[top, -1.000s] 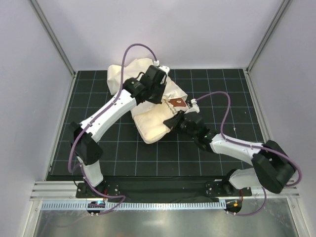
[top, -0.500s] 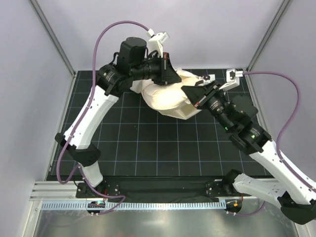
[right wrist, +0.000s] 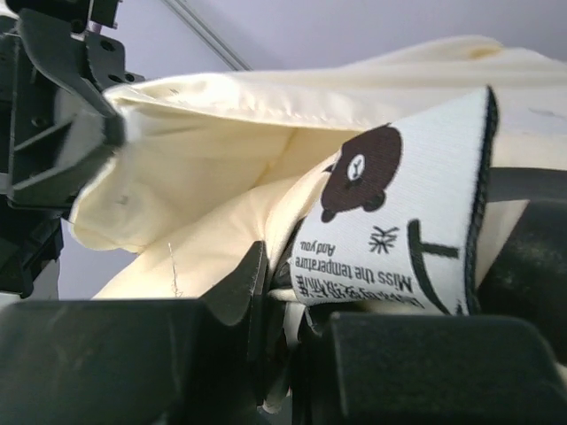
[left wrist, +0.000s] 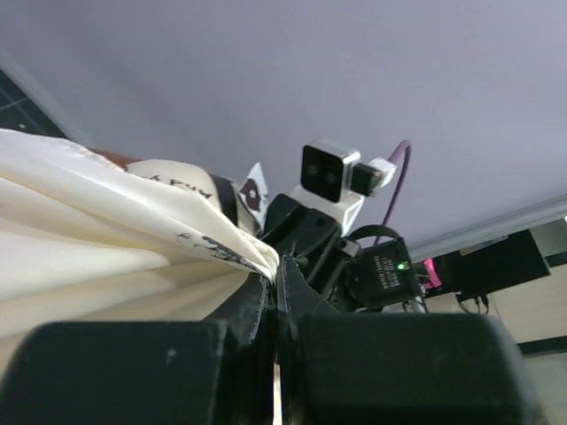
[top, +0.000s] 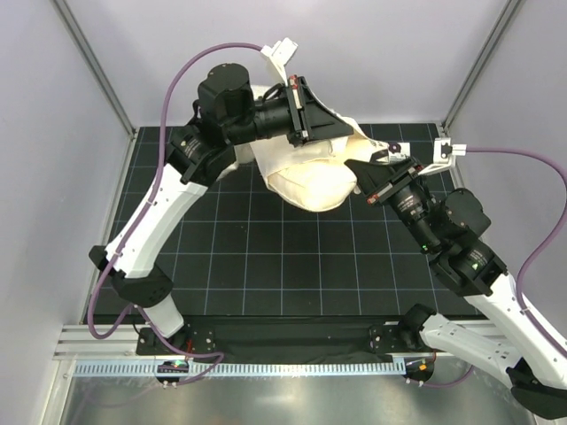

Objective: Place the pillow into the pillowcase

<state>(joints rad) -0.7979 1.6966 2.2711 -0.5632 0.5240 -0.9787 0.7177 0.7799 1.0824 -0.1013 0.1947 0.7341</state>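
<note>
The pillowcase (top: 332,135) is held aloft, its rim pinched tight between the jaws of the left gripper (top: 309,115) and the right gripper (top: 356,173). The pillow (left wrist: 168,177) is thereby probably being let sink deeper inside.

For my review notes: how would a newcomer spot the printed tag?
Find the puffy cream fabric bundle hanging over the black gridded mat. At its right end, by the right hand, sits a white tag; it bears a brown bear print.
</note>
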